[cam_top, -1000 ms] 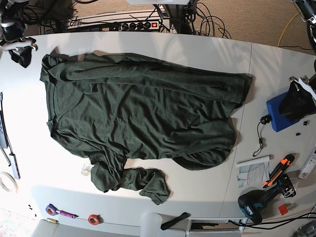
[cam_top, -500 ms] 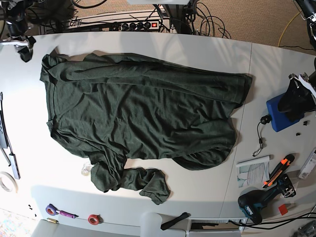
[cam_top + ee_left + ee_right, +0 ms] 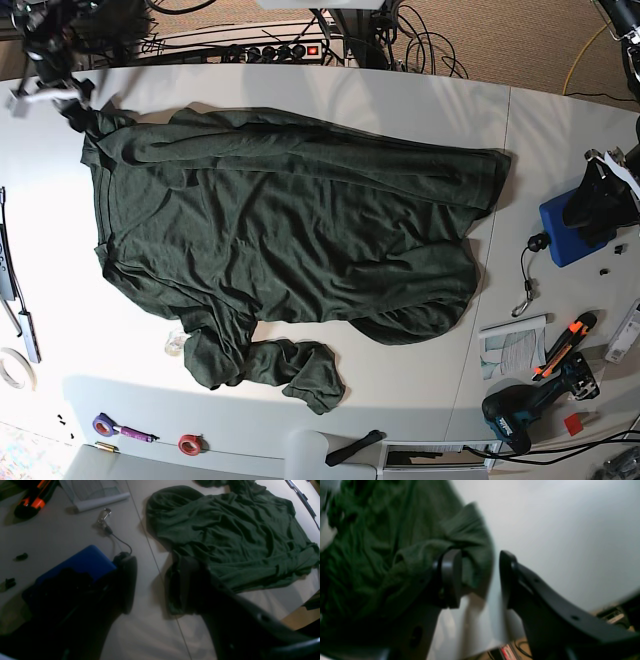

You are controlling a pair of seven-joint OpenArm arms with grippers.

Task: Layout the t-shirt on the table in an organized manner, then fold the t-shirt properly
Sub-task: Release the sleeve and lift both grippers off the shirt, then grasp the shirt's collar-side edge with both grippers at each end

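The dark green t-shirt lies spread but wrinkled across the white table, with one sleeve bunched near the front edge. My right gripper hangs at the shirt's far left corner. In the right wrist view it is open, and a fold of the t-shirt reaches partly into the gap, blurred. My left gripper is off the shirt at the right, above a blue box. The left wrist view shows the left gripper open, with the t-shirt beyond its right finger.
A blue box sits under the left arm, beside a cord with a carabiner. A paper, an orange-black tool and a drill lie at the front right. Tape rolls sit at the front left.
My right gripper has moved rightward from the table's left edge up to the shirt's far left corner. The left arm and the shirt have hardly moved.
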